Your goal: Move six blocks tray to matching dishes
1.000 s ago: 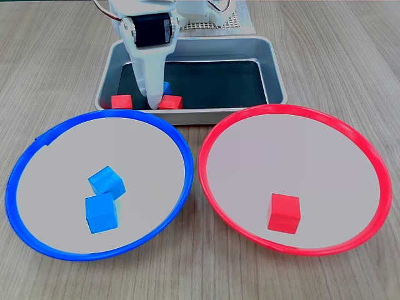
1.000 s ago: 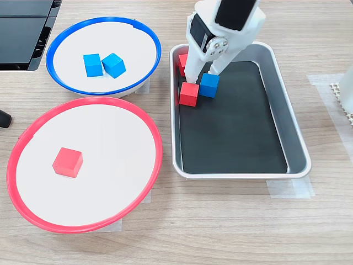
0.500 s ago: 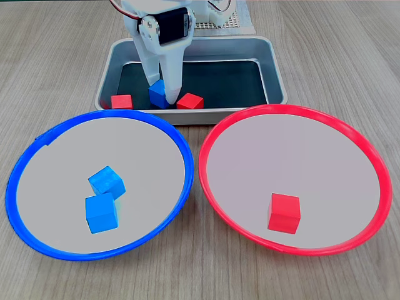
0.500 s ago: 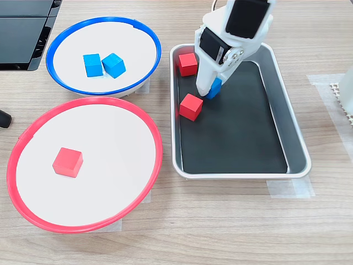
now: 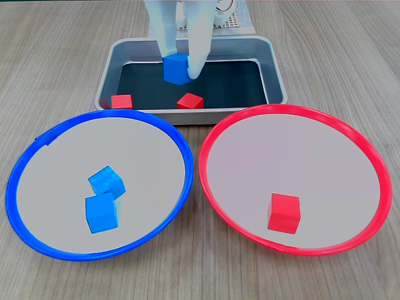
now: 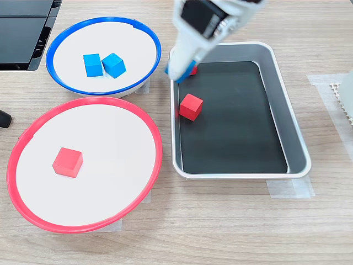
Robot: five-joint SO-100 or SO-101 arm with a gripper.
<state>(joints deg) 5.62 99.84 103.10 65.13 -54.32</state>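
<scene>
My gripper (image 5: 180, 70) is shut on a blue block (image 5: 175, 67) and holds it above the metal tray (image 5: 275, 69). In the other fixed view the gripper (image 6: 175, 74) hangs over the tray's rim (image 6: 242, 175) on the side nearest the blue-rimmed dish (image 6: 103, 21), with only a sliver of the blue block (image 6: 169, 69) showing. Two red blocks (image 5: 122, 101) (image 5: 190, 100) lie in the tray; one red block (image 6: 193, 70) is partly hidden behind the gripper. Two blue blocks (image 5: 107, 181) (image 5: 101, 213) rest in the blue-rimmed dish (image 5: 94, 117). The red-rimmed dish (image 5: 294, 109) holds one red block (image 5: 284, 212).
A black flat device (image 6: 22, 33) sits at the table's top left corner beside the blue-rimmed dish. A white mesh part (image 6: 345, 99) stands at the right edge. The two dishes nearly touch each other and lie close to the tray's long side.
The gripper closed on the blue block in the tray and lifted it, moving toward the tray edge nearest the blue-rimmed dish. One red block was nudged aside.
</scene>
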